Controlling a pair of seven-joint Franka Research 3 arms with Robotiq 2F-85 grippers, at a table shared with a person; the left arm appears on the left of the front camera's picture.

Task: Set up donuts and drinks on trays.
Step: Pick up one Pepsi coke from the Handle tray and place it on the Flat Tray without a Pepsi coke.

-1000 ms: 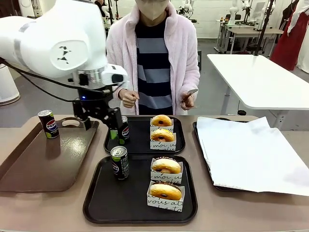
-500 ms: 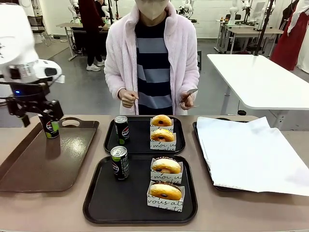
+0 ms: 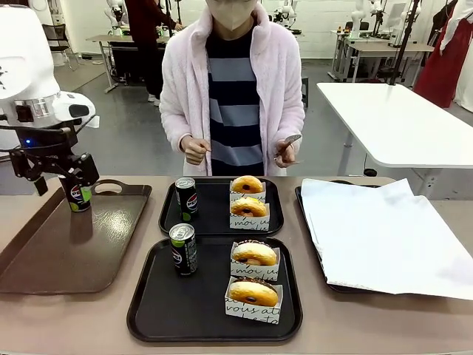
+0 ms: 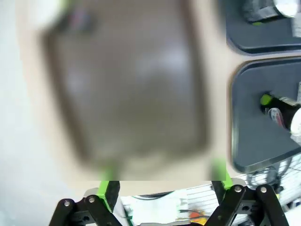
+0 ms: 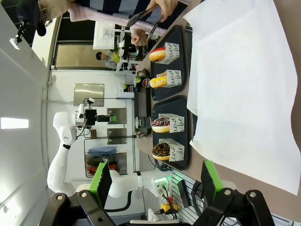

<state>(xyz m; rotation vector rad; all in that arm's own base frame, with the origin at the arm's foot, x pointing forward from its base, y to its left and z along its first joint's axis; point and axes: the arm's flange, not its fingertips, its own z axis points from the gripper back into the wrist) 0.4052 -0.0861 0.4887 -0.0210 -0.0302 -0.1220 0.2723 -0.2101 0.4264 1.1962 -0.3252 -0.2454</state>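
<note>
The left pincer (image 3: pixel 60 171) hangs over the far left corner of the glossy brown tray (image 3: pixel 74 244), its fingers spread wide with nothing between them; in the front view it stands in front of the lone can (image 3: pixel 76 195) on that tray, but contact cannot be told. In the right wrist view the right pincer (image 5: pixel 157 178) is also spread wide and empty, above the white paper (image 5: pixel 244 89).

On the worktop (image 3: pixel 384 325), the far black tray (image 3: pixel 214 214) carries a can (image 3: pixel 186 198) at its left and two sleeved donuts (image 3: pixel 248 201) at its right. The near black tray (image 3: pixel 192 303) carries a can (image 3: pixel 183 249) at its far left and two more sleeved donuts (image 3: pixel 253 279) along its right side. A person (image 3: pixel 233 89) stands at the far side holding tongs (image 3: pixel 289 143).
</note>
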